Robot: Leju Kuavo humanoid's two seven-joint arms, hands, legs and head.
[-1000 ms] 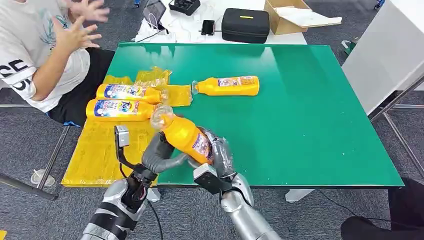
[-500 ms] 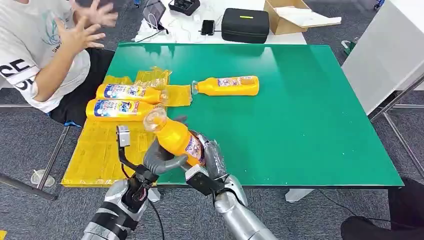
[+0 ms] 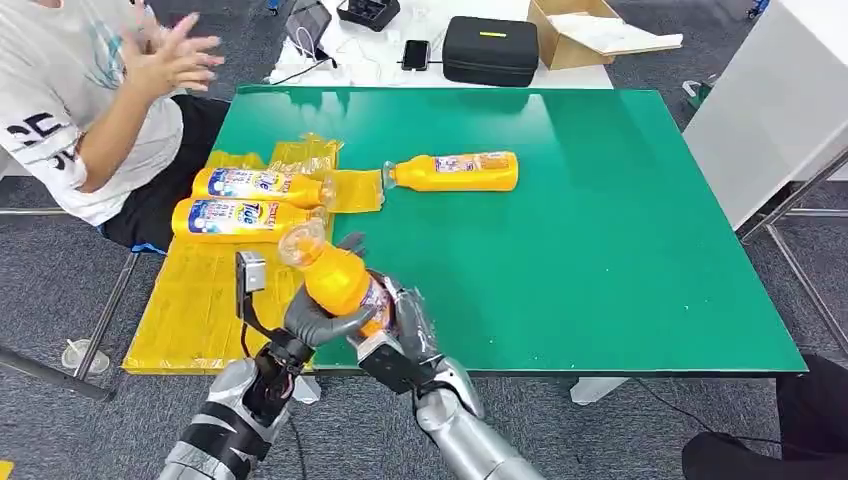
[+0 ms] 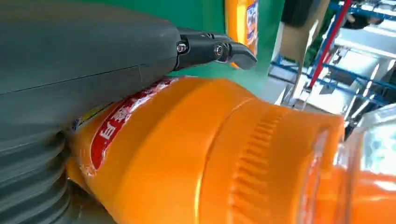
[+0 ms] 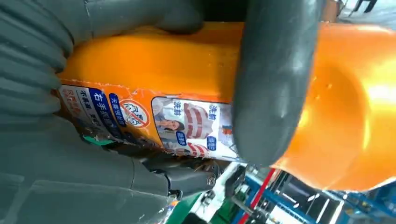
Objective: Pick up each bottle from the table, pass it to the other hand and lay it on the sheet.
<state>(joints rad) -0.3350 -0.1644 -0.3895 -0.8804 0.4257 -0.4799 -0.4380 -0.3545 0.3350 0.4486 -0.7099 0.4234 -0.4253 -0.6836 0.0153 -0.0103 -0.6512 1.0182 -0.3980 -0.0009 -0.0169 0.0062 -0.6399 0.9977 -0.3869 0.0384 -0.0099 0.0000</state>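
Observation:
An orange bottle (image 3: 337, 280) with a clear cap is in the air over the table's near left edge, cap pointing to the sheet. My left hand (image 3: 322, 320) wraps it from below and my right hand (image 3: 405, 318) grips its base end. Up close, the bottle (image 4: 210, 154) lies against my left hand (image 4: 70, 70), and the thumb of my left hand crosses the bottle's labelled body (image 5: 163, 65). Two more orange bottles (image 3: 255, 185) (image 3: 240, 217) lie on the yellow sheet (image 3: 195, 310). Another bottle (image 3: 455, 171) lies on the green table (image 3: 620, 250).
A person (image 3: 70, 110) sits at the table's far left corner with both hands raised. Behind the green table stand a black case (image 3: 490, 48), a cardboard box (image 3: 585, 30) and some cables. A white cabinet (image 3: 780, 100) is at the right.
My right hand has carried the bottle left and a little nearer, toward the yellow sheet. The person's raised hands have shifted.

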